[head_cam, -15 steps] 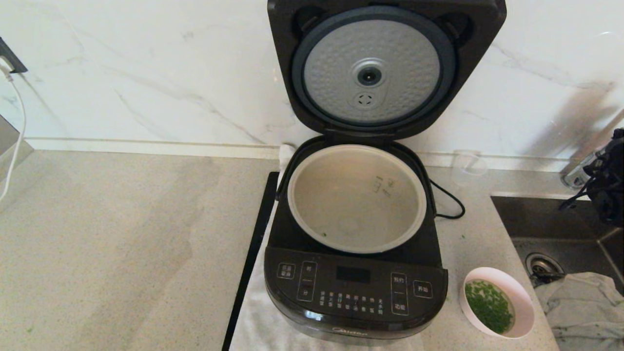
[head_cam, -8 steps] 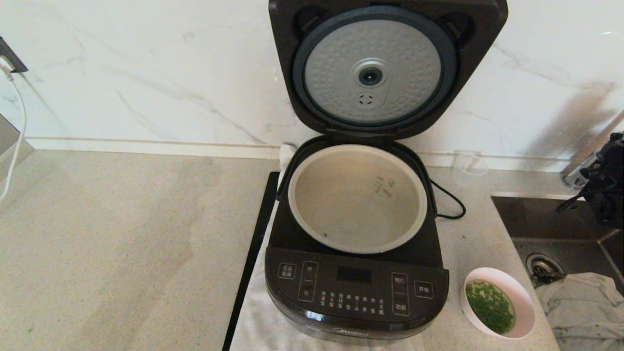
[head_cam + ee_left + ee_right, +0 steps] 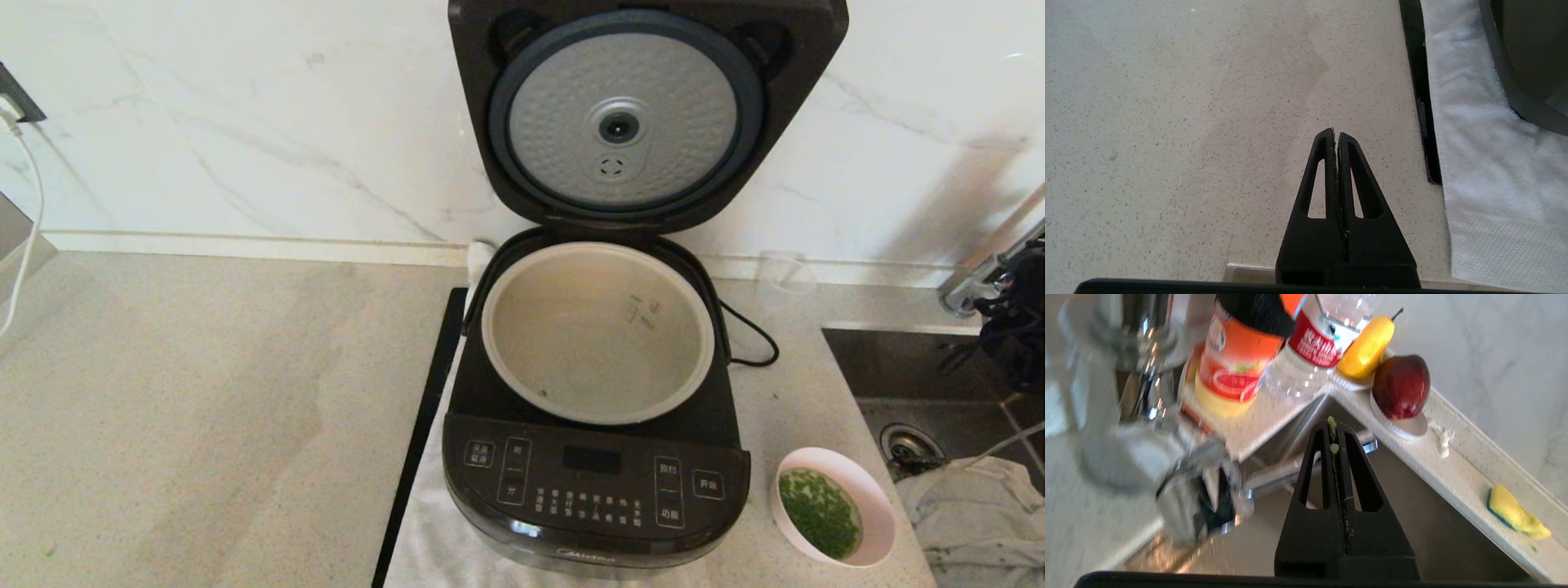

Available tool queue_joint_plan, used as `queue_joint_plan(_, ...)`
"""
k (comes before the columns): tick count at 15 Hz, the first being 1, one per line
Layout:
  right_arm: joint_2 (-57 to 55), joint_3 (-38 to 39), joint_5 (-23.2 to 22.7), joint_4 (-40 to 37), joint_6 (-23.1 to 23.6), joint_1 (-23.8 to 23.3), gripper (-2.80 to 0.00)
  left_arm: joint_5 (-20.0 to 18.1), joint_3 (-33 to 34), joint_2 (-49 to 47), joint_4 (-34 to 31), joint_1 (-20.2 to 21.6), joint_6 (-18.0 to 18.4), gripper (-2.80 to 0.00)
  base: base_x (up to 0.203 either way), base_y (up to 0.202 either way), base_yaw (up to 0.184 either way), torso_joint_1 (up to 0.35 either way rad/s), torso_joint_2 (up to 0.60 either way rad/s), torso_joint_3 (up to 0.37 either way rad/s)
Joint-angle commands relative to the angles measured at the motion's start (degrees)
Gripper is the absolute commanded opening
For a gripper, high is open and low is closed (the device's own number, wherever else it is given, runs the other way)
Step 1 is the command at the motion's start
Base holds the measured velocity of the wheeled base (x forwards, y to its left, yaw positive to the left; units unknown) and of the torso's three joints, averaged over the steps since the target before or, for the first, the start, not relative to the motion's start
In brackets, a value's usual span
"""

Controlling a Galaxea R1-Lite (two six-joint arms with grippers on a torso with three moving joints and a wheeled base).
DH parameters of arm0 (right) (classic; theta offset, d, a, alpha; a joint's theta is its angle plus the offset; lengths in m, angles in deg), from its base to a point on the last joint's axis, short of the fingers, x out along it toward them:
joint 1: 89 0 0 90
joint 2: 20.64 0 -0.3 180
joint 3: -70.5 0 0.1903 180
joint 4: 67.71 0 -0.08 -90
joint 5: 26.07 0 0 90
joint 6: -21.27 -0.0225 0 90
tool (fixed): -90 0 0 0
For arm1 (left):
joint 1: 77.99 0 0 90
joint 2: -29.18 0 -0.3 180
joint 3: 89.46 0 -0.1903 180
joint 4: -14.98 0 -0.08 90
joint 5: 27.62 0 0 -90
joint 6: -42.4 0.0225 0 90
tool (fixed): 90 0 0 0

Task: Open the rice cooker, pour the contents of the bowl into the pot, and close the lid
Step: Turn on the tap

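Sitting wide open in the middle of the counter, the rice cooker [image 3: 596, 457] has its lid [image 3: 645, 114] tipped all the way back against the marble wall, the dimpled silver disc facing out. The light-grey pot [image 3: 598, 331] inside looks pretty much empty apart from a speck of green near the front rim. The pale pink bowl [image 3: 833, 506] is on the counter just right of the cooker's front corner, and the chopped green bits [image 3: 818, 513] are sitting in their clear liquid, so nothing has been poured yet. The cooker stands on a white towel [image 3: 1478, 155], with a black strip [image 3: 420, 433] along its left side.

Compared with a second ago, cooker, lid, pot and bowl are all exactly where they were. The only thing that has shifted is the right gripper [image 3: 1334, 428]: in the head view its dark bulk at the far right edge, over the sink [image 3: 922, 384], has slid a bit further out and slightly lower. Its fingers are pressed together on nothing, with a couple of green scraps stuck at the tips. The wrist camera there looks at a faucet [image 3: 1147, 375], an orange-labelled bottle [image 3: 1237, 363], a red apple [image 3: 1401, 387], a yellow pear [image 3: 1365, 349] and a yellow sponge [image 3: 1515, 514] on the ledge.

The left gripper [image 3: 1336, 136] is parked above bare counter left of the towel, fingers closed together, empty.
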Motion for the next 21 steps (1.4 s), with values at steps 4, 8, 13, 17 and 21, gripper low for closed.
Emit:
queue_joint_plan(4, 3.9, 6.69, 0.21, 0.25, -0.19, 1.18, -2.8, 0.06, 0.0, 0.0, -0.04, 0.0, 0.02, -2.8, 0.0, 0.0, 0.0, 0.0, 0.0, 0.0)
queue_joint_plan(8, 5.81, 7.85, 0.21, 0.78, -1.4, 1.32, -2.8, 0.07, 0.0, 0.01, -0.04, 0.0, 0.02, -2.8, 0.0, 0.0, 0.0, 0.0, 0.0, 0.0)
queue_joint_plan(13, 19.77, 16.79, -2.97, -1.67, -2.67, 5.39, -2.8, 0.07, 0.0, 0.06, -0.04, 0.0, 0.02, -2.8, 0.0, 0.0, 0.0, 0.0, 0.0, 0.0)
queue_joint_plan(17, 36.85, 22.82, -16.39, -27.77, -8.32, 11.07, -2.8, 0.01, 0.0, -0.02, -0.04, 0.0, 0.02, -2.8, 0.0, 0.0, 0.0, 0.0, 0.0, 0.0)
queue_joint_plan(21, 52.5, 21.57, -45.08, -74.17, -15.62, 13.56, -2.8, 0.07, 0.0, -0.02, -0.04, 0.0, 0.02, -2.8, 0.0, 0.0, 0.0, 0.0, 0.0, 0.0)
